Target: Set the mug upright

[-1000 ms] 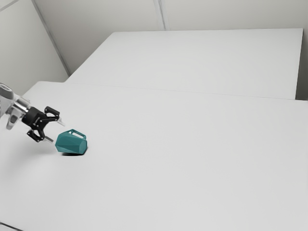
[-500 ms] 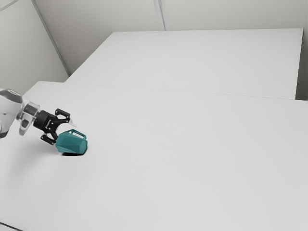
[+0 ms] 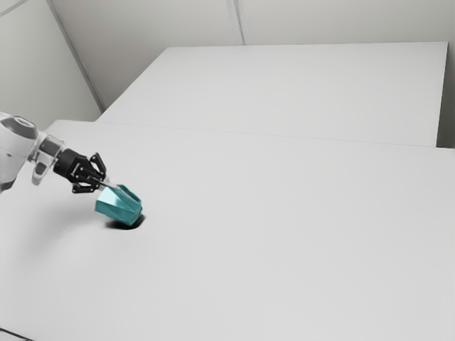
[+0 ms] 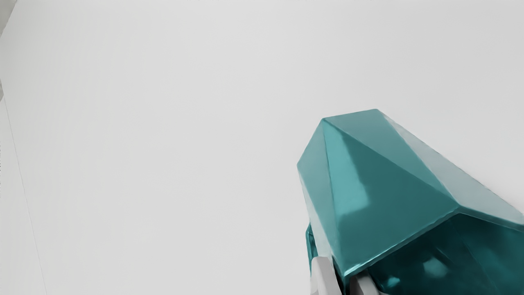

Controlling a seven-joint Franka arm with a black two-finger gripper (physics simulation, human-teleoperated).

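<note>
While mug tilts, fingers pinch its rim, one inside, one outside.

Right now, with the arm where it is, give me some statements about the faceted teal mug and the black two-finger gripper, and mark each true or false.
1. The black two-finger gripper is shut on the wall of the faceted teal mug. True.
2. The mug stands upright. False: it is tilted.
3. The mug's open mouth faces toward the gripper. True.
4. Both fingers are outside the mug. False: one finger is inside the mouth, the other finger outside.
5. The mug is at the exterior view's far right. False: it is toward that view's left.
</note>
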